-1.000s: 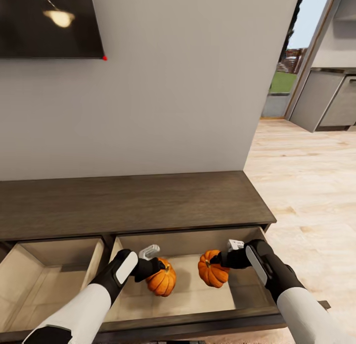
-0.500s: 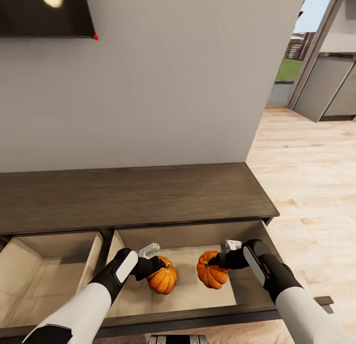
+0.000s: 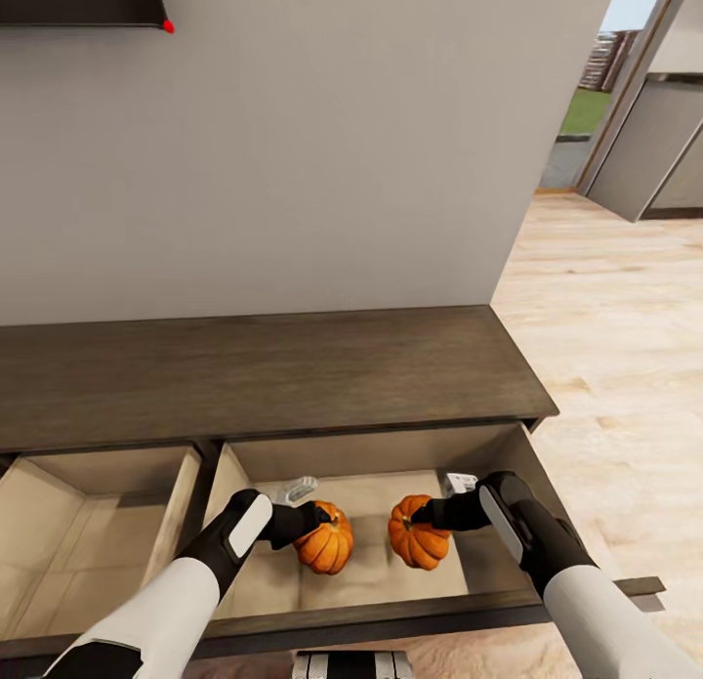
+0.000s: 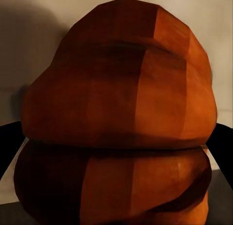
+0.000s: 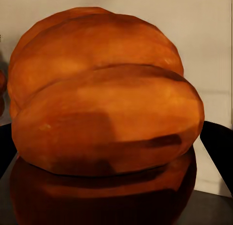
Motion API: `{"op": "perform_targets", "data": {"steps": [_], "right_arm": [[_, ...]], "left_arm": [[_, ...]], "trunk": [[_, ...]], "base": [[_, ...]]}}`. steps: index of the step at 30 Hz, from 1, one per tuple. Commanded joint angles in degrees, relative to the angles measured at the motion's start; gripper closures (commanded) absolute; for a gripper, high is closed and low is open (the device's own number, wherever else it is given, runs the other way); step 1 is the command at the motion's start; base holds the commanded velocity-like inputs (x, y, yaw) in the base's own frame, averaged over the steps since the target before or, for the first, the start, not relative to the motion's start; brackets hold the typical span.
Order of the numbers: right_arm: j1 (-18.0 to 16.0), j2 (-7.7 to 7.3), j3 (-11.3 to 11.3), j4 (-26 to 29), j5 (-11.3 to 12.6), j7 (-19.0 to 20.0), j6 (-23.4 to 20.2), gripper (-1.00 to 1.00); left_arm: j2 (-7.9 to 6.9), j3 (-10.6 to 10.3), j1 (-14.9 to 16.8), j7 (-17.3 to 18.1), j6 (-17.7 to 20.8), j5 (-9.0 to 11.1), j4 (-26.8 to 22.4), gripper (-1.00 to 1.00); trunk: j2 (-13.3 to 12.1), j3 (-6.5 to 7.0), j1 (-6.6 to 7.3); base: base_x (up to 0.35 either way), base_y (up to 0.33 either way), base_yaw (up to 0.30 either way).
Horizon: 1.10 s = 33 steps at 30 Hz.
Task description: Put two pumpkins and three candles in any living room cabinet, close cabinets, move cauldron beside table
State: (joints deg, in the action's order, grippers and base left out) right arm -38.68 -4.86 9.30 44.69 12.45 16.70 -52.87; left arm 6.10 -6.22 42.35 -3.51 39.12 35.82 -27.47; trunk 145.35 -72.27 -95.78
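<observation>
My left tool (image 3: 314, 519) grips 1 pumpkin (image 3: 328, 545) and my right tool (image 3: 422, 512) grips the other pumpkin (image 3: 418, 539). Both pumpkins hang just below my tools, inside the cabinet (image 3: 264, 376)'s open right drawer (image 3: 381, 484).

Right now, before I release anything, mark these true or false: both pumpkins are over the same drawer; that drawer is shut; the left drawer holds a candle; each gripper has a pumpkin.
1. Both pumpkins are over one drawer: true. The left pumpkin and right pumpkin sit over the right drawer.
2. That drawer is shut: false, it is pulled open.
3. The left drawer holds a candle: false, its visible interior is bare.
4. Each gripper holds a pumpkin: true, left gripper, right gripper.
</observation>
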Motion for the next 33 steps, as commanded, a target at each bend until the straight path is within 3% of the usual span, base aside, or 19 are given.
{"op": "perform_targets", "data": {"steps": [1, 4, 17, 22, 29, 33], "right_arm": [[-0.11, -0.08, 0.19, 0.05, 0.47, -0.01, -0.24, 1.00], [-0.48, -0.07, 0.20, 0.05, 0.47, 0.00, -0.25, 1.00], [-0.87, -0.08, 0.20, 0.05, 0.47, 0.00, -0.22, 1.00], [-0.94, -0.14, 0.20, 0.05, 0.47, 0.00, -0.22, 1.00], [-0.89, -0.13, 0.20, 0.05, 0.47, 0.00, -0.22, 1.00], [-0.91, -0.12, 0.20, 0.05, 0.47, 0.00, -0.23, 1.00]], "left_arm": [[-0.03, -0.24, 0.01, -0.31, 0.15, 0.58, -0.13, 1.00], [-0.04, -0.27, 0.01, -0.28, 0.13, 0.57, -0.42, 1.00], [-0.18, -0.28, 0.01, -0.22, 0.15, 0.56, -0.56, 1.00], [-0.21, -0.28, 0.01, -0.22, 0.13, 0.56, -0.65, 1.00], [-0.21, -0.28, 0.01, -0.25, 0.12, 0.56, -0.71, 1.00], [-0.21, -0.28, 0.01, -0.26, 0.09, 0.56, -0.69, 1.00]], "trunk": [[0.02, -0.05, 0.01], [0.02, -0.05, 0.01], [0.19, -2.93, -0.32], [0.19, -2.93, -0.32], [0.29, -4.48, -0.51], [0.29, -4.48, -0.51]], "base": [[0.000, 0.000, 0.000], [0.000, 0.000, 0.000], [0.000, 0.000, 0.000], [0.000, 0.000, 0.000], [0.000, 0.000, 0.000], [0.000, 0.000, 0.000]]}}
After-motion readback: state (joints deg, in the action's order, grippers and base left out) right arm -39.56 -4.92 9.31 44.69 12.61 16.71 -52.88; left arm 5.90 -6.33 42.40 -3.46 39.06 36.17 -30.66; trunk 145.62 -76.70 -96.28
